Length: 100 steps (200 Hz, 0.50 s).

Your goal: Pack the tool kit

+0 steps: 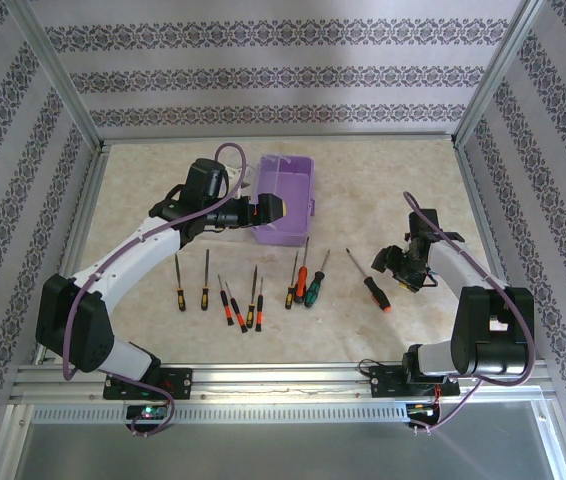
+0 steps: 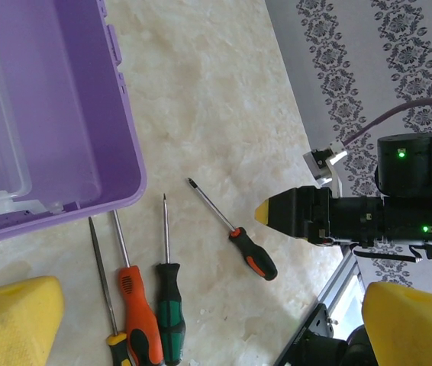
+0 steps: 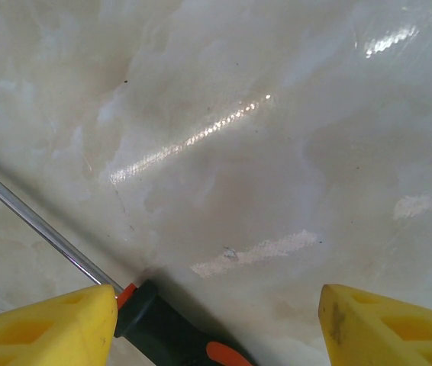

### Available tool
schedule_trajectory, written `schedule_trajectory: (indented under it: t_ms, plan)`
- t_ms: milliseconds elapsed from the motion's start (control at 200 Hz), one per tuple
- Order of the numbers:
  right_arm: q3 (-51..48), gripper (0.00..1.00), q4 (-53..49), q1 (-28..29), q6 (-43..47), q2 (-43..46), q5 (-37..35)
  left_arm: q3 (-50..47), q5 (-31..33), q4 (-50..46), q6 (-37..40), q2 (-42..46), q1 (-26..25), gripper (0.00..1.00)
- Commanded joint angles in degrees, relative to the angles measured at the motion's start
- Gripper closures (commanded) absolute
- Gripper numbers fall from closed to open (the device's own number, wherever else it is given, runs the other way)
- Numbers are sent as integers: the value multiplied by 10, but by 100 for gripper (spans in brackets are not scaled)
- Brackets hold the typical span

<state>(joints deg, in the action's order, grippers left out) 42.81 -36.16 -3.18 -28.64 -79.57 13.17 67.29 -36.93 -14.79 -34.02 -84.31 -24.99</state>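
Yellow right fingers (image 3: 40, 328) stand apart, low over the surface (image 3: 277, 114), and they grip nothing. One of them is just above the place where the steel shaft of a screwdriver (image 3: 162, 324) meets its black and orange handle; if it touches, I cannot tell. Left fingers (image 2: 14, 316) are spread fully wide and hold nothing. They hang at the left side of the purple box (image 1: 288, 185), which stands open at the far middle of the surface. That surface is pale beige with a marble pattern and some shine. Around it are walls (image 1: 283, 60) of striped paper with dark ornaments, and a frame (image 1: 63, 90) of metal bars. Box: one. Screwdrivers (image 1: 252, 300): I count ten, all lying on the surface in front of the box. Six make a loose row at the left, three lie close together in the middle, and one is alone at the right by the right fingers. Some small ones lie very close together, so this count is not fully sure.
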Motion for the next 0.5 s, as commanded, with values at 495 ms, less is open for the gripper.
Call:
schedule_trajectory:
  t_ms: [495]
  plan:
    - [-8, 28, -10, 73, -38, -6, 33, 0, -14, 21, -1, -28, -13, 0]
